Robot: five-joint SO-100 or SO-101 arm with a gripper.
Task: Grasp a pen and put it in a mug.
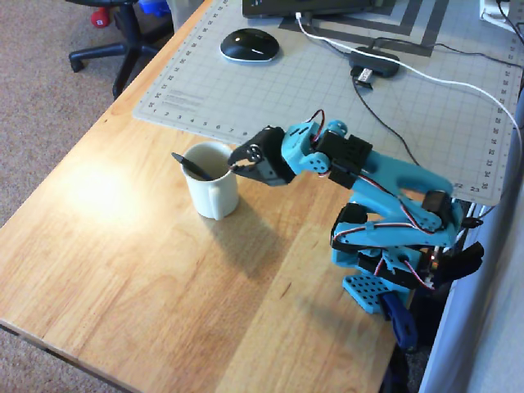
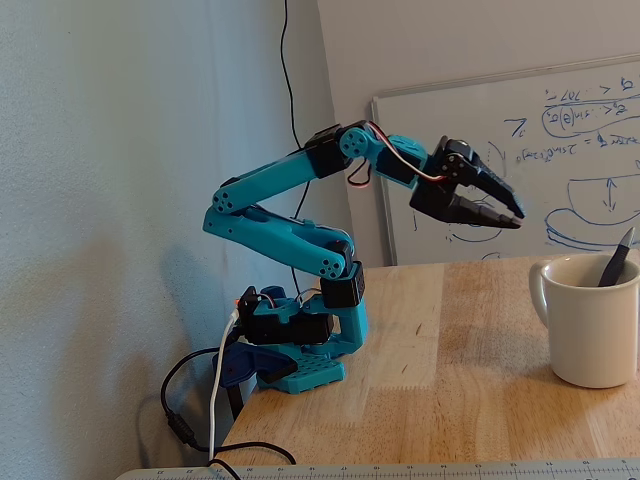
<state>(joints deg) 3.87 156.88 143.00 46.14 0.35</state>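
Pen [image 1: 190, 166] in mug [image 1: 214, 195] (tilted) — gripper [image 2: 512, 213] nearly closed, empty, beside the rim.

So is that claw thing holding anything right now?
Gripper: holds nothing, fingers nearly together, raised clear of the mug; the pen already stands inside it.

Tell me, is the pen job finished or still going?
Pretty much finished. The pen already stands tilted inside the mug, its end poking over the rim. The tool holds nothing: in the fixed view it hangs in the air clear of the mug, fingers near together. What is left, probably, is only pulling the arm back.
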